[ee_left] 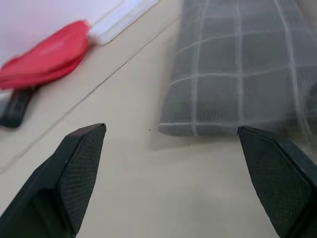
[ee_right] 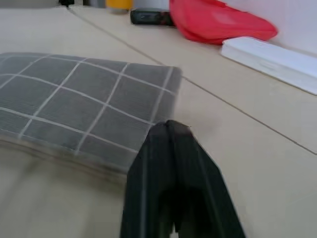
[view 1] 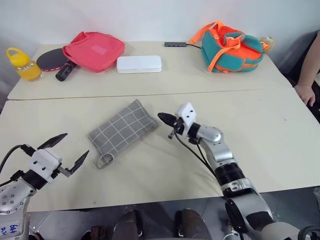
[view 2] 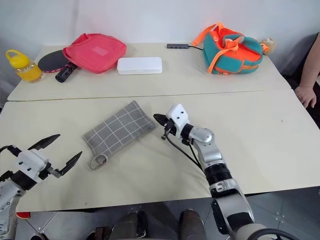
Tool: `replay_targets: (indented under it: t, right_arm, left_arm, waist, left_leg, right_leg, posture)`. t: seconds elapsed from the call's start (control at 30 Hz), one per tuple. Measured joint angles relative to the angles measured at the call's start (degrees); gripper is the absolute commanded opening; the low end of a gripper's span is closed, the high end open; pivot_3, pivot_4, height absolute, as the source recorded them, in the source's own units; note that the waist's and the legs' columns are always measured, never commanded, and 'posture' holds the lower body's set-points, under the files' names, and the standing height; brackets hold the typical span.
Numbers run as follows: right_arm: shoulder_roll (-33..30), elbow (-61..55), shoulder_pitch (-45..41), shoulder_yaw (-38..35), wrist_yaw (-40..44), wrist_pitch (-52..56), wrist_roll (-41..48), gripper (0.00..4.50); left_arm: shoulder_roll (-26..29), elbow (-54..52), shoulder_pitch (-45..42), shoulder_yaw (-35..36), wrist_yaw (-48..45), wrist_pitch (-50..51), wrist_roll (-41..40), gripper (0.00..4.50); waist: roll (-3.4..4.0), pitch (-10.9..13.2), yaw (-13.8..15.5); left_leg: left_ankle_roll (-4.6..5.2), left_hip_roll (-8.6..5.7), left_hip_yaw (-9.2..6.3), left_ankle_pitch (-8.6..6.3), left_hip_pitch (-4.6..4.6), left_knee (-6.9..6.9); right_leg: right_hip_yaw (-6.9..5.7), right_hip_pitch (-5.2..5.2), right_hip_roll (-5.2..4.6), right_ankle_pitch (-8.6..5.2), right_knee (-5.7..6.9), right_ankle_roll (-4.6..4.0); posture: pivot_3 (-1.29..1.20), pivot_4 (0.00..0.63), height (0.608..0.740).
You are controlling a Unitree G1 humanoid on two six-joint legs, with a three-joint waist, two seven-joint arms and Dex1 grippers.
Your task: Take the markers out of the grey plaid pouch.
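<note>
**Pouch closed on the table, both tools clear of it**

Two pale tables [view 1: 150, 185] butted together carry everything we see. At the back lie a pink-red bag [view 1: 94, 50], a teal-and-orange backpack [view 1: 231, 47] and a white case [view 1: 139, 64].

We find the grey plaid pouch [view 1: 122, 131] lying flat and slantwise near the middle of the front table, its grey fabric loop at the end nearest us. We judge it soft, light and floppy; it would sag and slide if pushed, so one tool should pin or pinch the fabric near one end while the other works the opening. Which end opens, we cannot tell. No markers show, so we take them to be inside: slim, stiff and light.

Our left tool [view 1: 65, 153] is spread wide, empty, near the loop end, touching nothing. Our right tool [view 1: 167, 120] is pressed together, empty, its tip just beside the pouch's far corner.
</note>
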Motion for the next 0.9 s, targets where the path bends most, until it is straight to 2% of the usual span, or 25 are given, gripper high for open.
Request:
replay_targets:
  t: [0.13, 0.33, 0.57, 0.9]
  right_arm:
    - [3.25, 6.35, -2.88, 3.17, -5.41, -2.33, -5.4, 0.02]
    - [4.1, 12.77, -6.6, 7.92, -10.9, -5.13, -13.33, 0.02]
    - [2.74, 13.41, -6.65, 7.15, -10.04, -6.17, -12.7, 0.02]
    - [1.43, 12.98, -6.18, 5.38, -9.89, -5.71, -11.94, 0.02]
  left_arm:
    - [1.76, 4.99, -1.19, -2.76, -0.32, -7.76, 3.65, 4.5]
    - [6.56, 11.88, -5.06, -5.8, 1.5, -19.58, 10.31, 4.5]
    - [8.92, 18.21, -11.06, -10.9, 4.5, -27.47, 14.81, 4.5]
    - [11.2, 24.8, -19.55, -18.92, 3.52, -31.94, 14.9, 4.5]
  waist:
    - [0.0, 0.0, -0.62]
    - [0.0, 0.0, -1.15]
    - [0.06, -0.04, -0.75]
    - [0.26, -0.16, -0.55]
  left_leg:
    - [-0.01, 0.0, 0.01, 0.0, -0.01, -0.02]
    - [-0.05, 0.01, 0.03, 0.04, 0.02, -0.01]
    - [-0.01, -0.06, 0.05, 0.05, 0.04, 0.02]
    - [0.01, -0.1, 0.17, 0.07, 0.05, 0.03]
  right_leg:
    - [0.0, -0.03, 0.0, 0.0, 0.06, 0.0]
    - [0.01, -0.04, -0.01, -0.01, 0.13, -0.01]
    - [-0.01, 0.02, -0.08, -0.01, 0.23, -0.01]
    - [-0.02, 0.02, -0.1, -0.01, 0.54, 0.0]
  posture:
    - [0.0, 0.15, 0.74]
    - [0.0, 0.15, 0.74]
    - [0.0, 0.15, 0.74]
    - [0.0, 0.15, 0.74]
